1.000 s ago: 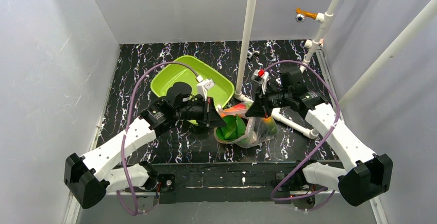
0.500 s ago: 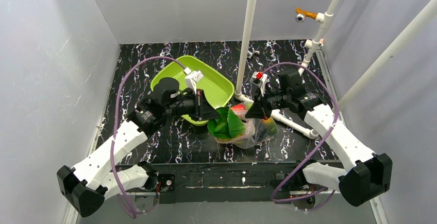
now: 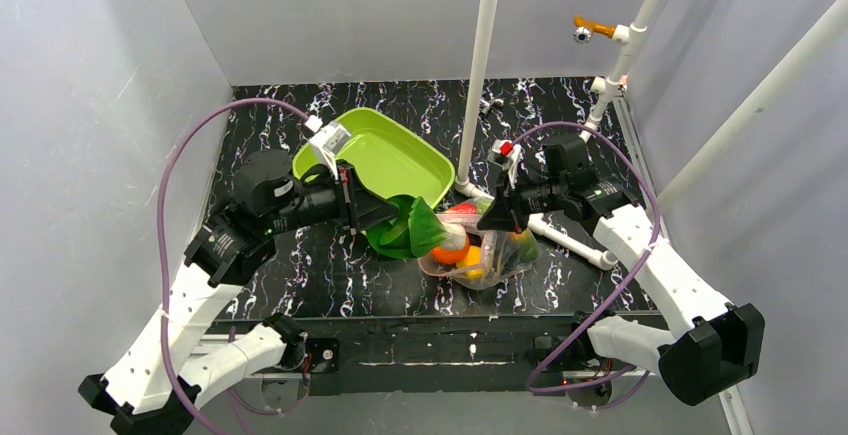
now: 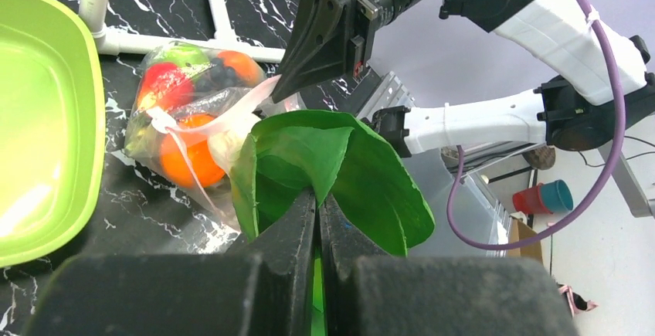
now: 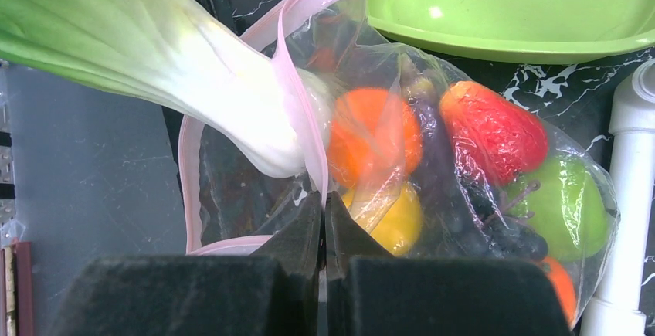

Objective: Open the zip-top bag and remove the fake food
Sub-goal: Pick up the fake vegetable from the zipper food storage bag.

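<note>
Beside the green tray [image 3: 395,155] | left fingers [image 4: 313,214] clenched on leafy green [image 4: 371,178] | right fingers [image 5: 322,214] pinching zip-top bag [image 5: 494,220] rim

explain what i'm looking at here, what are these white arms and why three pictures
These are two robot arms bolted at the near edge of a black table. The wide picture looks down from above and behind them; the other two come from a camera on each wrist. The left hand is shut on a plastic leafy green, its white stalk at the mouth of a clear zip-top bag. The right hand pinches the bag's pink edge. Inside are an orange, a red fruit and a green apple. A lime-green tray lies nearby.
</note>
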Controlling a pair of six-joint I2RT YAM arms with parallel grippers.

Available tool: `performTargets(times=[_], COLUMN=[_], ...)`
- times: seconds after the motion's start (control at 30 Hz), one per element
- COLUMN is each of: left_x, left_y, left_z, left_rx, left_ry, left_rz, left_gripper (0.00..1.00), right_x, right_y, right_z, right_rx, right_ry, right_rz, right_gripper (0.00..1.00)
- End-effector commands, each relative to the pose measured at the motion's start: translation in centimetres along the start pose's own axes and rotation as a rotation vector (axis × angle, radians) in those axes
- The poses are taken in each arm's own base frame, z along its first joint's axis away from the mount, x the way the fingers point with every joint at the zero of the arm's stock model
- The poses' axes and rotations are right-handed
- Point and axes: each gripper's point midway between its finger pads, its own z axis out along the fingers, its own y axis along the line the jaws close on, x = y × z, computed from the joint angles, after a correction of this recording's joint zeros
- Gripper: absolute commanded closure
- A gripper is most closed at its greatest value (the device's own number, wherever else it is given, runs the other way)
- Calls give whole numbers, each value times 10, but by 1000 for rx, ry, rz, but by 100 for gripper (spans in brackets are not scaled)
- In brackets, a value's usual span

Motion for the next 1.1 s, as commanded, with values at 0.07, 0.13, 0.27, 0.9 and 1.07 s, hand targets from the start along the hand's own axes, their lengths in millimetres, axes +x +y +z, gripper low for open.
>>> performTargets(times=[0.07,0.13,0.27,0.9,1.07], left_x=[-10,-17,-28,-48,-53], left_y=[-14,-22,-25,60,73], left_z=[-29,-38,-54,-79,-69], left_rx=[-18,-14,-59,-530,-555], left_ry=[-45,-74,-113,-241,-272], left_rz=[60,80,128,235,244], left_gripper=[100,100,100,100,100], right_x=[-12,-12,-11,-8,-4], right_y=[4,4,5,30,34], right_z=[-10,-10,-11,-32,-33], right_rx=[0,-3,-7,-126,-149], right_ry=[-40,-42,-46,-121,-132], right_rz=[-54,-56,-68,-158,-170], right_gripper=[99,99,99,99,99])
